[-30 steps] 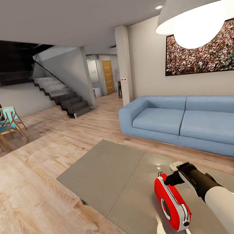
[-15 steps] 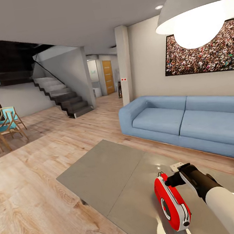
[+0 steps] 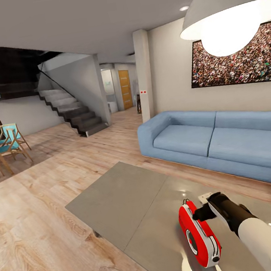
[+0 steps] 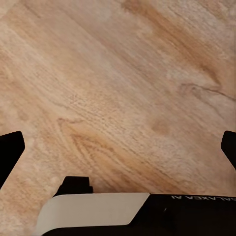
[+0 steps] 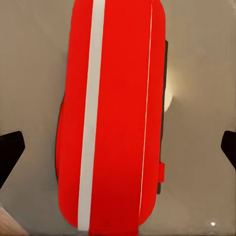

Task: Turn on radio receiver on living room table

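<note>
Red and rounded, the small radio receiver (image 3: 199,234) with white-grey trim and round dial stands on the glossy grey tabletop (image 3: 119,198); the right end effector (image 3: 202,213) is at its top, fingers spread wide either side. Beyond sits the long blue sofa (image 3: 214,141).

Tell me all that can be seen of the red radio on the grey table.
The radio receiver is small, rounded and glossy red, like plastic, with white-grey side trim, a round dial on its face and a thin handle on top. It stands upright on the table, near the robot. The right gripper is at its upper edge; actual contact cannot be judged. In the right wrist view the radio is a long red body with one white stripe between the spread fingertips.
</note>
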{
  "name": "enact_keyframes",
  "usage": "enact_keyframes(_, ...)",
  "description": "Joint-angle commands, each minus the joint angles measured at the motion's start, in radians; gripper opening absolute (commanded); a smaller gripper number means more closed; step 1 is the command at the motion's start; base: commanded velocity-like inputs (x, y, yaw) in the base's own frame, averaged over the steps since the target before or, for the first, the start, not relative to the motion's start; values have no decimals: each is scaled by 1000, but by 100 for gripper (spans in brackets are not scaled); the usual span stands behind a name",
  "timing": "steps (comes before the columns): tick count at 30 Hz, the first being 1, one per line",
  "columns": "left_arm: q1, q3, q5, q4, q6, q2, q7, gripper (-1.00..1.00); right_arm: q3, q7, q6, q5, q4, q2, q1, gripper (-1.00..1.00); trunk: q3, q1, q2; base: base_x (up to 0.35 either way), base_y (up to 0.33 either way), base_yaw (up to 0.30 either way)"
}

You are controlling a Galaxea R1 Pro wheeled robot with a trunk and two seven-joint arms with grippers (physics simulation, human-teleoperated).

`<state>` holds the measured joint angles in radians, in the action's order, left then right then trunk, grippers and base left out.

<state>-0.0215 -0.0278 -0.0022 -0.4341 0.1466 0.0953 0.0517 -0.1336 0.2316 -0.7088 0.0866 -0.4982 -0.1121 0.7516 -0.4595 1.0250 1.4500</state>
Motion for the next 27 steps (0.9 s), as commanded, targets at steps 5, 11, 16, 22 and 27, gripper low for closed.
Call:
enact_keyframes(5,0,0,1,0,-2,0,0,100,0,0,45,1,50,0,0,100,0,0,0,0,0,0)
enact_keyframes(11,0,0,1,0,-2,0,1,100,-1,0,80,1,86,1,0,100,0,0,0,0,0,0)
enact_keyframes(16,0,0,1,0,-1,1,1,100,-1,-1,82,1,94,2,0,100,0,0,0,0,0,0)
enact_keyframes(22,0,0,1,0,-1,1,2,100,-1,-1,85,1,113,2,0,100,0,0,0,0,0,0)
enact_keyframes(27,0,-1,0,0,-1,1,3,100,-1,-1,86,1,128,3,0,100,0,0,0,0,0,0)
